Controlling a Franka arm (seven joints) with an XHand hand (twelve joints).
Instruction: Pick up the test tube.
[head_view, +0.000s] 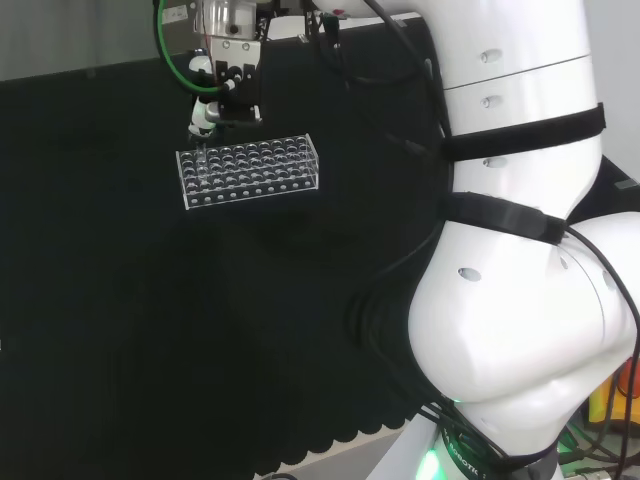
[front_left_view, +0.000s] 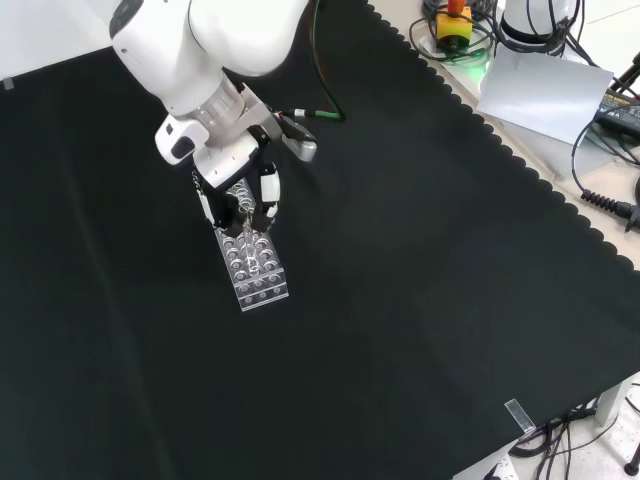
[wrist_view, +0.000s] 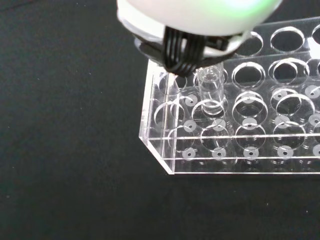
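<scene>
A clear test tube (wrist_view: 210, 90) stands upright in a hole near one end of the clear plastic rack (wrist_view: 159, 150), its top reaching up under the hand (wrist_view: 200, 12). The tube's lower end seems to hang partway down inside the rack. In the front view the hand (front_left_view: 240, 197) points down over the near end of the rack (front_left_view: 260, 282), with its fingers curled in on either side of the tube's top. In the head view the hand (head_view: 214, 104) sits just above the left end of the rack (head_view: 250, 172). The other holes that show hold nothing.
Black cloth (front_left_view: 420, 280) covers the bench around the rack. The arm's white links (head_view: 520, 250) stand at the right of the head view. Cables and a yellow-and-red button box (front_left_view: 455, 25) lie beyond the cloth's scalloped edge.
</scene>
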